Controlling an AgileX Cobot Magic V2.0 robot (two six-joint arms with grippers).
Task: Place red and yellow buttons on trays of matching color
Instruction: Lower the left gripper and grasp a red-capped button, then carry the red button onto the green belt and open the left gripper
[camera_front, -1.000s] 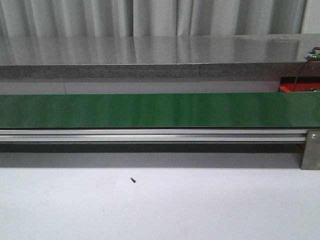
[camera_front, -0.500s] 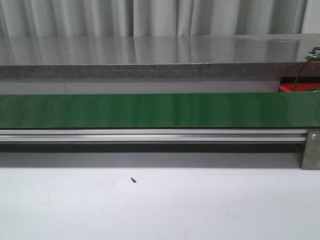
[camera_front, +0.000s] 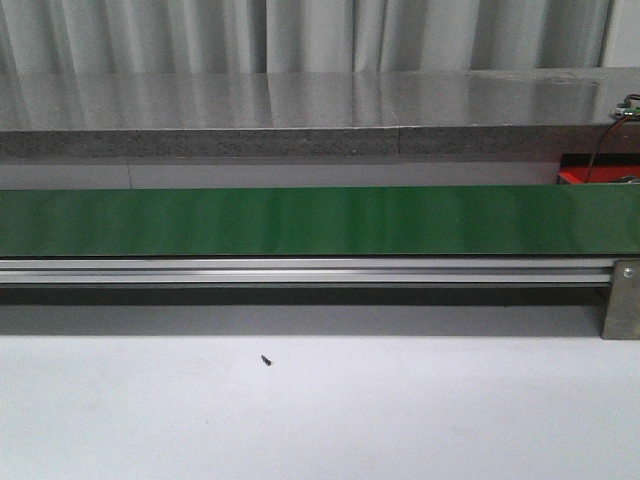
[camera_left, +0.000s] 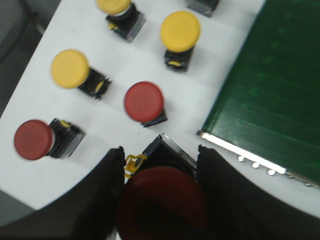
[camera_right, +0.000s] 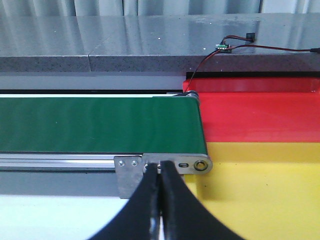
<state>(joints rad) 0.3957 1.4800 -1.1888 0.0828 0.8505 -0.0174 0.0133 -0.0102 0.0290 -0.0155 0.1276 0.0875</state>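
While the left gripper holds a red button between its jaws above the white table, it should carry it level to the green conveyor belt and set it upright. The right gripper, jaws closed and empty, waits by the red tray and yellow tray. The button's base is visible, and the front view shows neither arm.

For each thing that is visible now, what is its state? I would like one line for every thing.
left gripper: shut on a red button
held red button: between the fingers, above the table
right gripper: shut, holding nothing
green belt: bare, no buttons on it
red tray: no button visible
yellow tray: no button visible
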